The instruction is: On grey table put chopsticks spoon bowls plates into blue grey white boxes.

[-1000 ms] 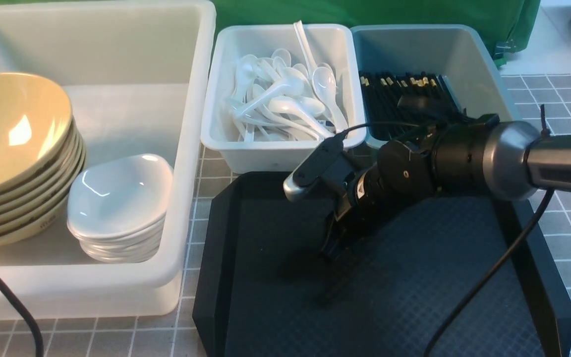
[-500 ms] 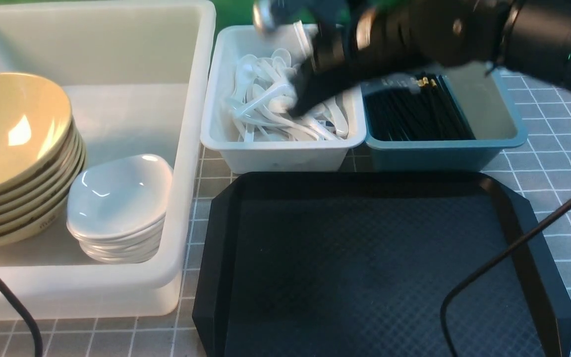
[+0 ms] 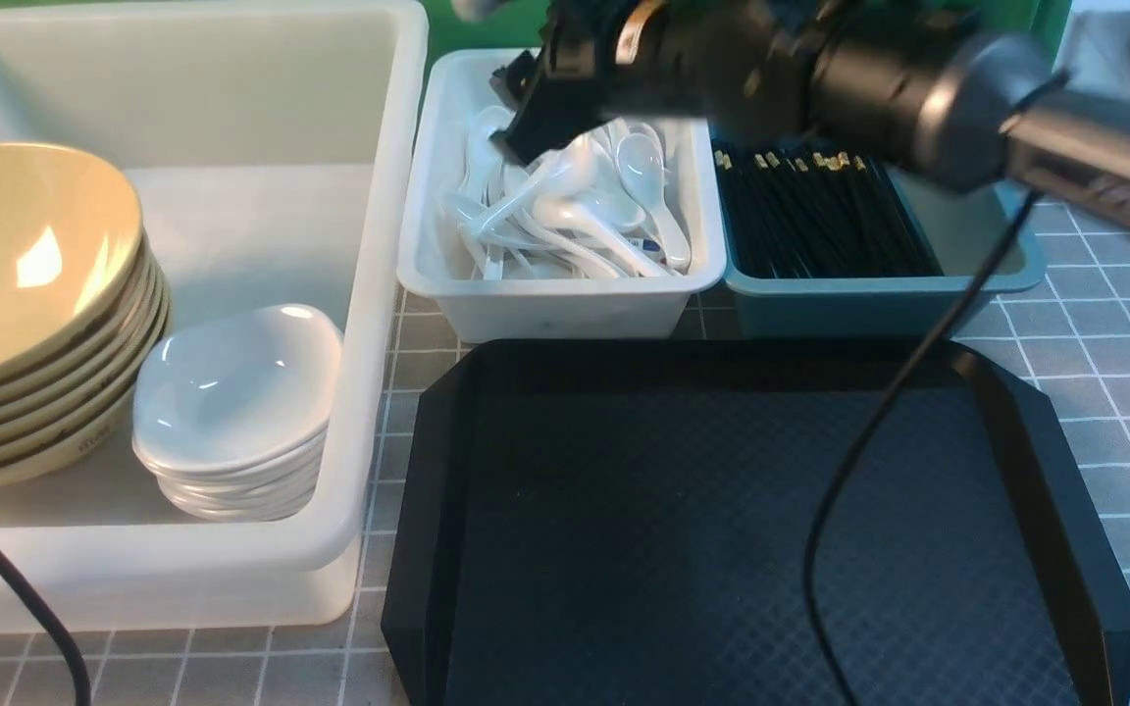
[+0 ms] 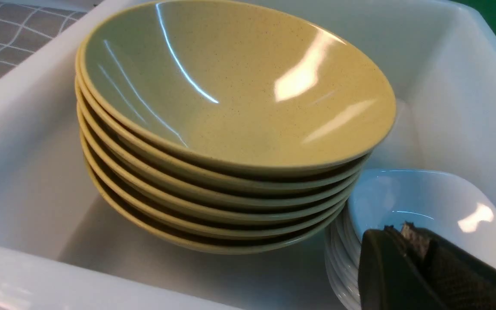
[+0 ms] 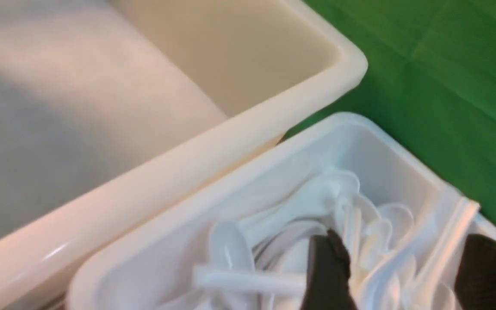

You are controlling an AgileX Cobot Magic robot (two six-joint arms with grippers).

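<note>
A: Right gripper (image 5: 401, 241)?
B: Fingers spread wide, nothing between them. It hangs over the pale grey box (image 3: 565, 304). Glossy white spoons (image 3: 575, 211) are piled inside, with deep oval scoops and short handles.
A: Left gripper (image 4: 407, 230)?
B: Pinched closed, nothing held, dark textured pads. It's near the plates (image 3: 231, 392).
A: Plates and bowls?
B: Both are stacked in the big white box (image 3: 369, 147), smooth plastic with a rolled rim. Plates are small, shiny white, rounded-square. Bowls (image 3: 25, 245) are wide, round, olive-yellow with a speckled glaze. Their stack leans, just beside the plates.
A: Chopsticks (image 3: 820, 216)?
B: Thin black sticks with gold bands, lying side by side in the blue-grey box (image 3: 869, 304).
A: Anything else?
B: A black tray (image 3: 722, 510), diamond-textured with cut corners. It sits on the grey gridded surface (image 3: 1114, 373) in front of the two small boxes.
</note>
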